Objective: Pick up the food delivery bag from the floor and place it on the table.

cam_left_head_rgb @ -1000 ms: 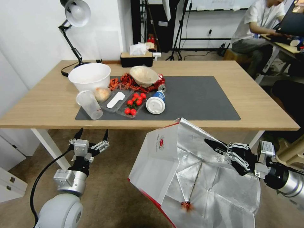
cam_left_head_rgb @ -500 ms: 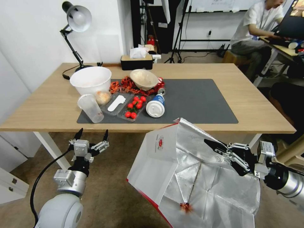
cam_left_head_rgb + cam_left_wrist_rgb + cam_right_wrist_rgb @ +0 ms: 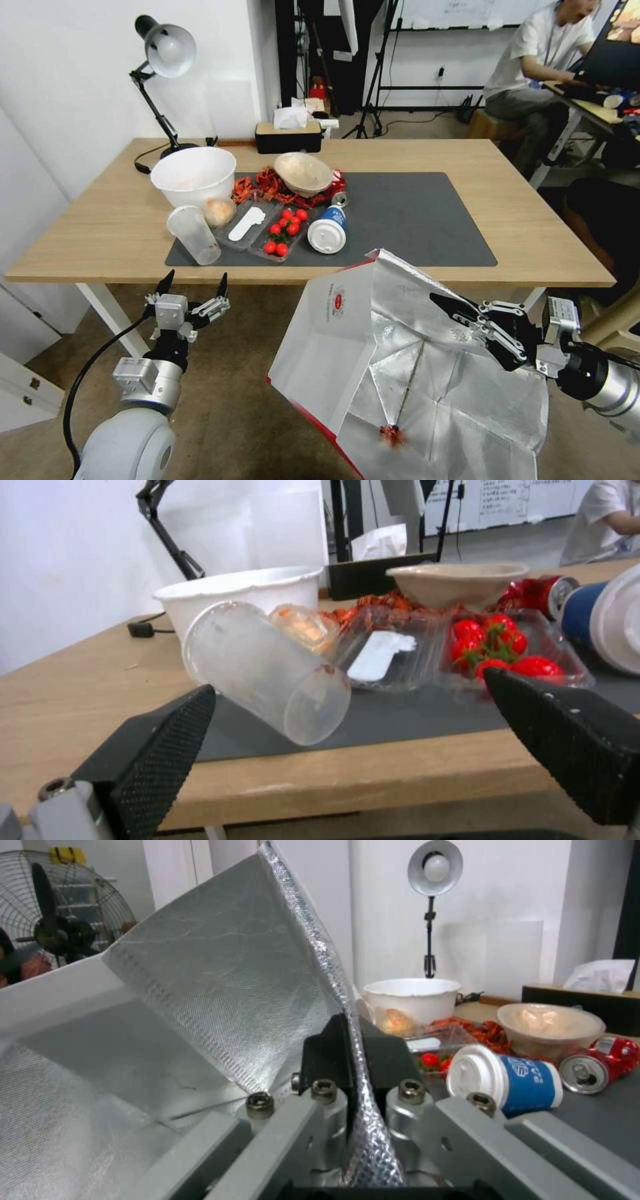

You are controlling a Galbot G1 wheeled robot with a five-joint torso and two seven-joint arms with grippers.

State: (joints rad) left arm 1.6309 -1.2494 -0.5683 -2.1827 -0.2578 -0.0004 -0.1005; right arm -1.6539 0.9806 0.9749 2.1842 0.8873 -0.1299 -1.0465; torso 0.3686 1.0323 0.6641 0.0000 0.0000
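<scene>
The table (image 3: 120, 220) is seen beyond and above the grippers, its near edge facing the robot; the far right part of its dark mat (image 3: 427, 220) is bare. The food delivery bag (image 3: 333, 340) is held off the floor (image 3: 233, 413), just short of that near edge, mouth tilted toward the camera. Its foil rim is clamped by the right gripper (image 3: 448, 308). The left gripper (image 3: 193, 285) is spread wide, grasping nothing, below the near left edge.
</scene>
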